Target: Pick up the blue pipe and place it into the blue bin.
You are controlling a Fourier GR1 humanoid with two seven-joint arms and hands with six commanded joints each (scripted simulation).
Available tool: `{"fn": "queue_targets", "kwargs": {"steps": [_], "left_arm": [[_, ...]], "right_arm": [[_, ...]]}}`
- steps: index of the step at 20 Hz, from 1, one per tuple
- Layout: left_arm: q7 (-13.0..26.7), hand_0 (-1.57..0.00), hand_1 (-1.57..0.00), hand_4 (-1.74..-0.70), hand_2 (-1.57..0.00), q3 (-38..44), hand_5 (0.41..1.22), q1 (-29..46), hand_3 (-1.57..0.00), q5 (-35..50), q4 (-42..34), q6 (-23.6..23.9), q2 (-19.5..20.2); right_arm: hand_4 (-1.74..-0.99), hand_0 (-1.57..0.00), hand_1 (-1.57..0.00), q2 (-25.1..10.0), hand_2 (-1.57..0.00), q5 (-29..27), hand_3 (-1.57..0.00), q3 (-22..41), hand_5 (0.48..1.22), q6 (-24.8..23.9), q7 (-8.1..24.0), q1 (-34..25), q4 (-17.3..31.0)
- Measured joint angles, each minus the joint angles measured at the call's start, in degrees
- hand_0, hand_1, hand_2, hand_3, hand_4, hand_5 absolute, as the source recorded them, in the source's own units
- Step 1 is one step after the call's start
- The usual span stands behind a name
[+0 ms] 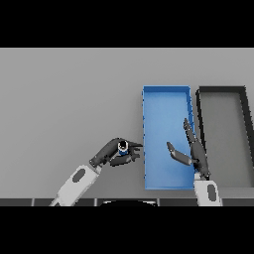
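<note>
The blue pipe [122, 146] is a short tube seen end-on, held in my left hand [111, 152], whose fingers and thumb curl round it. The hand hovers just left of the blue bin [166, 104], a long open tray in the middle right of the table. My right hand [192, 151] is over the bin's near right part with straight fingers and the thumb spread; it holds nothing.
A black bin [222, 90] of similar shape lies right beside the blue bin on its right. The grey table [69, 94] stretches wide to the left and far side.
</note>
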Motion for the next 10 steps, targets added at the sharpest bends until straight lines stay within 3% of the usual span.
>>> {"fn": "queue_targets", "kwargs": {"steps": [2,8,10], "left_arm": [[0.0,-1.54,-1.54,-1.72,-1.55,0.1,1.21,-1.2,-1.44,1.0,-2.3,-0.9,0.4],[7.4,-1.56,-1.56,-1.73,-1.56,-0.4,1.218,-4.6,-1.44,2.7,-7.0,-2.1,0.6],[8.8,-1.57,-1.57,-1.73,-1.57,-0.9,1.219,-5.1,-1.44,2.3,-7.5,-2.1,0.5]], "right_arm": [[-1.221,0.0,0.0,-0.5,0.0,0.7,0.0,-0.3,0.631,-0.5,-0.1,-0.1,0.3],[-1.195,0.0,0.0,-0.5,0.0,0.8,0.0,-0.1,0.635,0.0,-2.8,0.3,0.7],[-1.186,0.0,0.0,-0.6,0.0,1.1,0.0,-0.2,0.629,-0.2,-2.2,0.0,0.6]]}}
